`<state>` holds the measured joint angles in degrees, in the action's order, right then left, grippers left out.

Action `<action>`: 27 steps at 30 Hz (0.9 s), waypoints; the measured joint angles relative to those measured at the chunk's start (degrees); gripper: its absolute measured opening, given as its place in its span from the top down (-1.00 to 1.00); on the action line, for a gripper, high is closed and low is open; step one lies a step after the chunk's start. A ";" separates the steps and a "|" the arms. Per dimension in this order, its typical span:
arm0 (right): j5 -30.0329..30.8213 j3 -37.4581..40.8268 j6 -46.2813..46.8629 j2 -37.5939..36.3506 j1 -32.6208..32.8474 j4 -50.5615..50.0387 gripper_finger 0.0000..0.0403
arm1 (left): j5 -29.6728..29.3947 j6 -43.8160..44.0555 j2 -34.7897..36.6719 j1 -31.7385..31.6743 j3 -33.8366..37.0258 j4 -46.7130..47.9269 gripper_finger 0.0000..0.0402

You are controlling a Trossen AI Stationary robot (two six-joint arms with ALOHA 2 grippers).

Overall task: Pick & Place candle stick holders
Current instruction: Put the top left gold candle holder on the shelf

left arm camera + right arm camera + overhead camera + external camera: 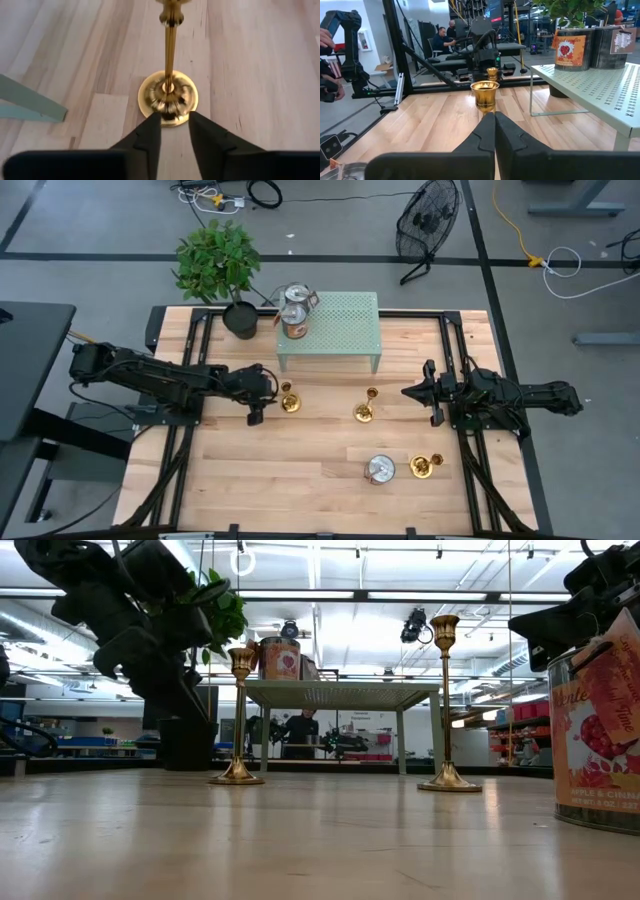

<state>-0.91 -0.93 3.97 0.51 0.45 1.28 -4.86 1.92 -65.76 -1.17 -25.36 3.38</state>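
Left claw: you have it low over the bench, just left of the left candle stick holder. In its wrist view the two fingers stand slightly parted, a narrow gap between them, with nothing inside. The holder's round base lies just past the fingertips, in line with the gap; its thin stem rises upright from it. Whether the tips touch the base rim, you cannot tell.

Right claw: you have it at the right of the bench, pointing left toward the middle candle stick holder, and apart from it. Its fingers are pressed together, holding nothing. In its wrist view the holder's gold cup shows just beyond the tips.

Third candle stick holder: standing near the front right of the bench, beside a silver-lidded tin, nearer than the right claw.

Low view: two holders stand upright on the bench, one left and one right, well apart.

Green perforated shelf: at the far middle of the bench, beyond both the left and middle holders. Two tins sit on its left end.

Potted plant: at the far left, beside the shelf.
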 joint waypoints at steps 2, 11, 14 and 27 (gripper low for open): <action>0.00 -0.01 0.01 0.00 0.00 0.01 0.99 | 0.00 -0.04 0.00 0.00 0.00 -0.10 0.34; 0.00 0.00 0.02 -0.01 0.00 0.00 0.99 | -0.44 -0.23 -0.02 0.00 0.00 -0.59 -0.08; 0.00 -0.02 0.02 -0.02 0.00 0.00 0.99 | -0.46 -0.23 -0.02 0.00 0.00 -2.02 -0.19; 0.00 0.00 0.02 -0.02 0.02 0.00 0.99 | -1.51 0.44 -2.48 0.00 0.02 -9.28 -0.38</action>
<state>-0.91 -0.93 3.99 0.49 0.47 1.28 -6.37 2.37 -68.24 -1.17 -25.34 -5.90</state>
